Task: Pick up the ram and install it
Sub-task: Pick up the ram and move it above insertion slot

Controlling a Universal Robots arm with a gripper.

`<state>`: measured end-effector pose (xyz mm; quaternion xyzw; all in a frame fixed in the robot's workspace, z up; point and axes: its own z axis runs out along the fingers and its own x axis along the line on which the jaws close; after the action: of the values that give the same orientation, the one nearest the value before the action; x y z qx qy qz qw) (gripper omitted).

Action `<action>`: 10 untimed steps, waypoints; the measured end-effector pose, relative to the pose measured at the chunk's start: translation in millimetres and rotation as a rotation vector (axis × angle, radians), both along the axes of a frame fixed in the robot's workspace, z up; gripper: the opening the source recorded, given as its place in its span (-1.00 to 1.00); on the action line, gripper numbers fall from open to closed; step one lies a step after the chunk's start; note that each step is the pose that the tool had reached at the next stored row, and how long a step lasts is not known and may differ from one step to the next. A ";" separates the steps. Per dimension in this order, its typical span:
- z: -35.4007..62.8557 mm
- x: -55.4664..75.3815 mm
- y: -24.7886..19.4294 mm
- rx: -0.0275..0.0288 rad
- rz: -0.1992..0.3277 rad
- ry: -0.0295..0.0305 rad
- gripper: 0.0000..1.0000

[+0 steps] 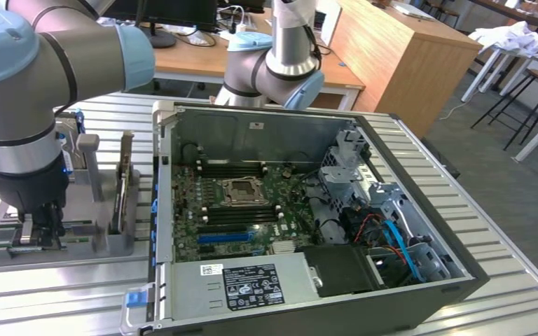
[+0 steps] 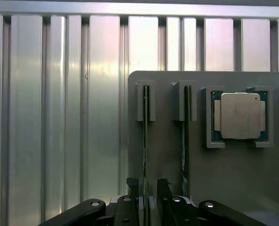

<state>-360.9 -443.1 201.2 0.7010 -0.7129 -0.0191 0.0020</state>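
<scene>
Arm is at the exterior view's left. I have the gripper [image 1: 40,234] down low over the grey holder tray [image 1: 110,245], lower left of that frame, on the slatted aluminium table [image 1: 493,308].

Wrist view: the ram [image 2: 145,132] stands on edge in its tray slot, thin green edge facing the camera. It runs straight in between the two black fingers [image 2: 131,184]. The gripper [image 2: 147,184] is released and spread, one finger on each side of the stick, with a gap showing on both sides. Nothing is grasped. The ram is not lifted; its far end sits in the slot's grey end bracket.

The twin stick [image 2: 185,146] stands just beside it in the next slot, parallel and outside the fingers. Next slot over again, a CPU chip [image 2: 240,115] with a silver lid lies flat in a square nest on the same tray [image 2: 165,155].

Exterior view, centre: the open PC case [image 1: 250,129] lies on its side, well apart from the gripper. Inside are the motherboard [image 1: 190,210], the bare CPU socket [image 1: 244,189] and long dark memory slots [image 1: 236,218] above and below the socket. I can't tell whether any slot is filled. The power supply [image 1: 250,283], with a black label, sits at the case's lower edge.
</scene>
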 end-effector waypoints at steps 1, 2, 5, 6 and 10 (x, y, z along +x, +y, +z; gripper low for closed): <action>0.6 0.0 0.0 0.0001 0.000 -0.0001 -0.40; 1.0 0.0 0.0 0.0000 0.000 -0.0001 -0.40; 1.0 -0.1 0.0 0.0000 0.000 -0.0001 -0.40; 1.0 -0.1 0.0 0.0001 0.000 -0.0001 -0.40; 1.1 -0.1 0.0 0.0000 0.000 0.0001 -0.40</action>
<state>-360.9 -443.1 202.3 0.7010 -0.7129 -0.0191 0.0021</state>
